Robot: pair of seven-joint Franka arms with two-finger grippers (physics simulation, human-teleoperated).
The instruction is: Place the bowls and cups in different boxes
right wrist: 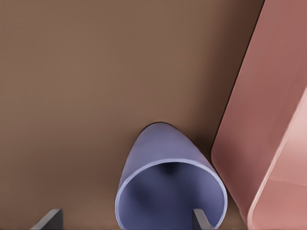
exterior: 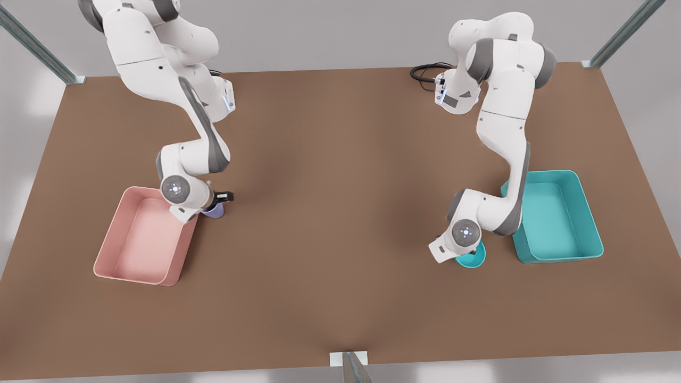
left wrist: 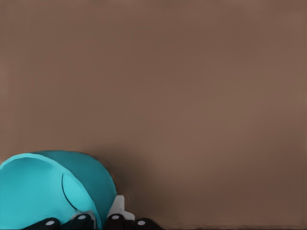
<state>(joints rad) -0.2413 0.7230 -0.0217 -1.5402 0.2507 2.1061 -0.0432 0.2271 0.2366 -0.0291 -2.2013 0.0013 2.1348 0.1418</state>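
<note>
The teal bowl sits on the table just to the left of the teal box, at the front view's right. My left gripper is down on it, shut on the bowl's wall, one finger inside and one outside. At the front view's left, the lavender cup stands upright beside the pink box. My right gripper hangs open over the cup, one finger over its mouth and the other well outside.
Both boxes hold nothing that I can see. The brown table stretches wide between the two arms. A black cable lies at the back edge, and metal frame posts stand at the corners.
</note>
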